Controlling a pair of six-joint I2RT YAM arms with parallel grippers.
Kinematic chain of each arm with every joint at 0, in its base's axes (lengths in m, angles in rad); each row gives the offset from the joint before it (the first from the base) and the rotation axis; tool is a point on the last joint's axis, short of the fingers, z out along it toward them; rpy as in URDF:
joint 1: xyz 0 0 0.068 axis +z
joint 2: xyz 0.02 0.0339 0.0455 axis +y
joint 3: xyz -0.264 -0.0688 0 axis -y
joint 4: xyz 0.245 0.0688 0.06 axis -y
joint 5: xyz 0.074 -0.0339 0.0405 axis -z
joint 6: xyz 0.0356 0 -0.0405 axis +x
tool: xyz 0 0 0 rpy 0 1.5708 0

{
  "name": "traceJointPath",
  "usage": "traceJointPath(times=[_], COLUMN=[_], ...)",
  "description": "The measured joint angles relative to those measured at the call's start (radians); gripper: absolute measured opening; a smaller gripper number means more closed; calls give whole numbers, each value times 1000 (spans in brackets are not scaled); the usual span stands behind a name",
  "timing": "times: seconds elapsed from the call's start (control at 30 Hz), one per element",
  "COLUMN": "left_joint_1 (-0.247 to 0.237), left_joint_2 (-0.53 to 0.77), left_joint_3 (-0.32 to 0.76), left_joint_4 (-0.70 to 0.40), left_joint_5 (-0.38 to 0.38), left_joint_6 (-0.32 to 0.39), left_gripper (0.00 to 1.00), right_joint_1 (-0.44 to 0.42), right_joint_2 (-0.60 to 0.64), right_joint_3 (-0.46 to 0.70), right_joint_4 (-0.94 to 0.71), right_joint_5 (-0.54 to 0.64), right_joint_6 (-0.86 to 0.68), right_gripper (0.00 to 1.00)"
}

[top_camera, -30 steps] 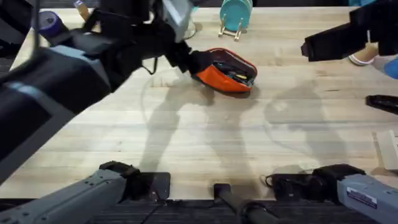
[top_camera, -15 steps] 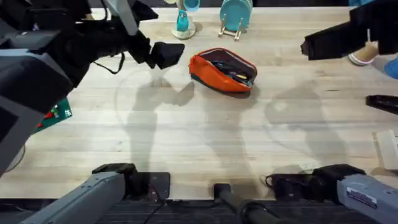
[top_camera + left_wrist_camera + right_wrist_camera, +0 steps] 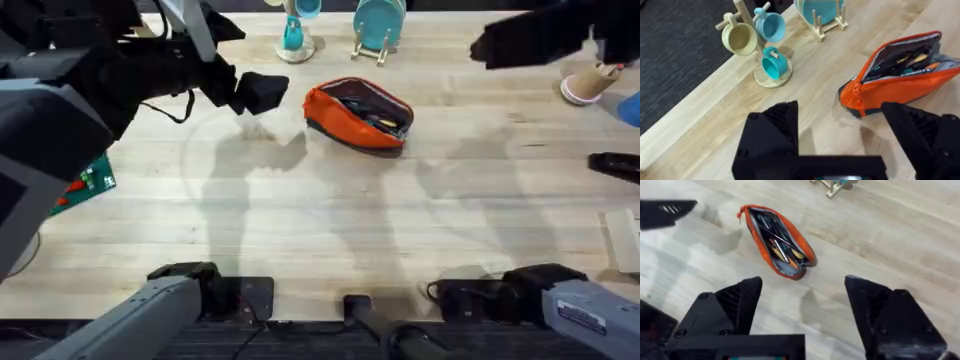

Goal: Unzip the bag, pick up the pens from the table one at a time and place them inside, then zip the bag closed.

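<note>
The orange bag (image 3: 358, 112) lies on the table (image 3: 330, 220) at the back middle, its zipper open and the mouth gaping. Slim pens (image 3: 775, 236) and other coloured sticks lie inside it. My left gripper (image 3: 262, 92) hovers just left of the bag, open and holding nothing. In the left wrist view the bag (image 3: 900, 87) lies just beyond the open left gripper (image 3: 837, 115). My right gripper (image 3: 492, 45) hangs high at the back right, well away from the bag. In the right wrist view the right gripper (image 3: 804, 282) is wide open, with the bag (image 3: 808, 259) beyond its fingers.
A mug tree (image 3: 293, 35) and a teal plate rack (image 3: 380, 25) stand behind the bag. A green card (image 3: 85, 185) lies at the left edge. A black object (image 3: 615, 165) and a pale cup (image 3: 585, 85) sit at the right edge.
The left gripper has drawn back leftward off the bag's end and now hovers beside it. The right gripper has shifted slightly left and toward the back.
</note>
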Motion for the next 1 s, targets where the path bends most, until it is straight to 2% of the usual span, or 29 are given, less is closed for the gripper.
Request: traceJointPath(times=[0.2, 0.3, 0.47, 0.7, 0.83, 1.0], left_joint_1=[3, 23, 107, 231, 277, 309], left_joint_2=[0, 0, 0, 0, 17, 102], left_joint_3=[0, 0, 0, 0, 0, 0], left_joint_4=[-4, -30, -107, -215, -245, -249], left_joint_5=[45, 61, 113, 221, 284, 342], left_joint_6=[103, 133, 204, 339, 401, 444], left_gripper=[992, 992, 993, 993, 993, 993], right_joint_1=[3, 25, 116, 286, 377, 453], right_joint_2=[47, 70, 78, 78, 82, 119], right_joint_3=[0, 0, 0, 0, 0, 0], right_joint_4=[14, 29, 85, 184, 227, 273], right_joint_5=[-17, -16, 30, 186, 280, 357], right_joint_6=[131, 189, 285, 424, 495, 581], right_gripper=[997, 997, 997, 997, 997, 996])
